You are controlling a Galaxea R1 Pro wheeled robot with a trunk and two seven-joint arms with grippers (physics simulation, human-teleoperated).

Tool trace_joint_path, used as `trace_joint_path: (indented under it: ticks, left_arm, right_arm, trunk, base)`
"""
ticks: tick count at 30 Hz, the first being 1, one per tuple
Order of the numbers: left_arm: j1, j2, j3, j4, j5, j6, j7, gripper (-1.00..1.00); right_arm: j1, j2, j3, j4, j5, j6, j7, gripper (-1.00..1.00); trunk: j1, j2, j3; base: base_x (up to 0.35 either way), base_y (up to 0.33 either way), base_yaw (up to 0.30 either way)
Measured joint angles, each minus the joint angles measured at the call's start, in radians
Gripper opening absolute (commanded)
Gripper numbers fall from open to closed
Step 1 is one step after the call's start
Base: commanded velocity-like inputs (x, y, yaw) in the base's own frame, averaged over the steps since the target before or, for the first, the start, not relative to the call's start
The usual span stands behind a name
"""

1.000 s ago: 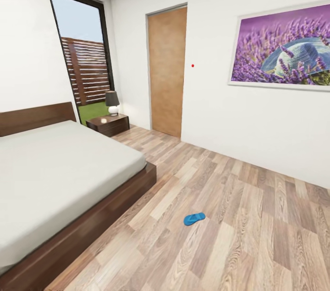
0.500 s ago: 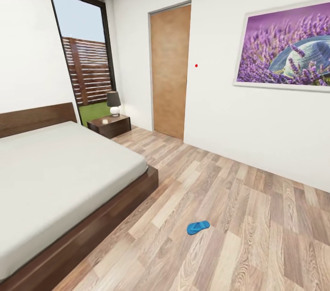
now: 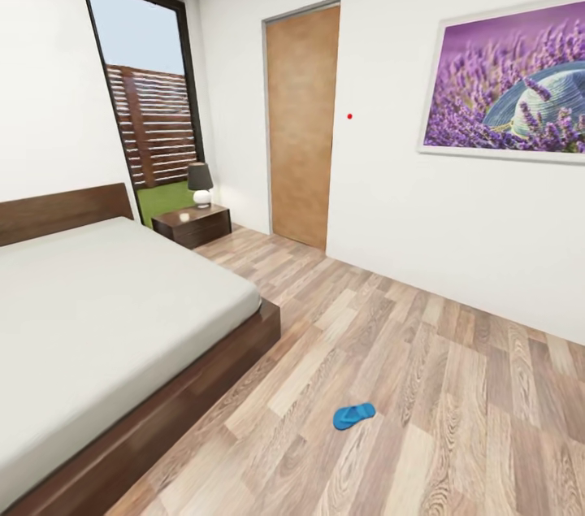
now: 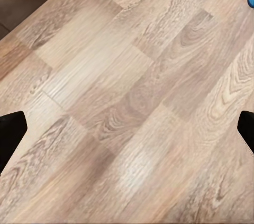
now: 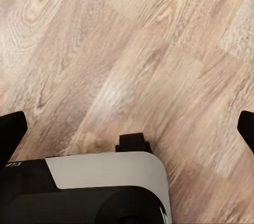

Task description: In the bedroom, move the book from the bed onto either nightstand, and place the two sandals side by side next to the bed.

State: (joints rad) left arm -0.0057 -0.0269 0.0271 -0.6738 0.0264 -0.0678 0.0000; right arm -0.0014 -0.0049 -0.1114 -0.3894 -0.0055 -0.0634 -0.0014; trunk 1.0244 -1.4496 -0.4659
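Both pincers stood wide apart above the wood floor, holding nothing: left pincer, right pincer. One blue sandal lay ahead, right of the bed. Farther stood the nightstand with a lamp.

We see the bed at the left of the bedroom, its pale grey-white mattress bare and smooth on a dark brown platform frame, with the brown headboard against the left wall. Past its head-end corner stands one nightstand, low, dark and glossy, near the window. One bright blue sandal lies flat on the plank floor, well apart from the bed's foot corner, sole down.
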Motion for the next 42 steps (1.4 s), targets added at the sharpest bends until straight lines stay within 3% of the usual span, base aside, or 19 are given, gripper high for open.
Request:
trace_joint_path:
  ticks: [27,42]
  left_arm:
    - [0.0,0.0,0.0,0.0,0.0,0.0,0.0,1.0]
    - [0.0,0.0,0.0,0.0,0.0,0.0,0.0,1.0]
  right_arm:
    - [0.0,0.002,0.0,0.0,-0.001,0.0,0.0,1.0]
    - [0.0,0.002,0.0,0.0,-0.001,0.0,0.0,1.0]
  trunk:
    - [0.0,0.0,0.0]
    - [0.001,0.0,0.0]
  base:
    - [0.277,0.0,0.0]
    - [0.136,0.0,0.0]
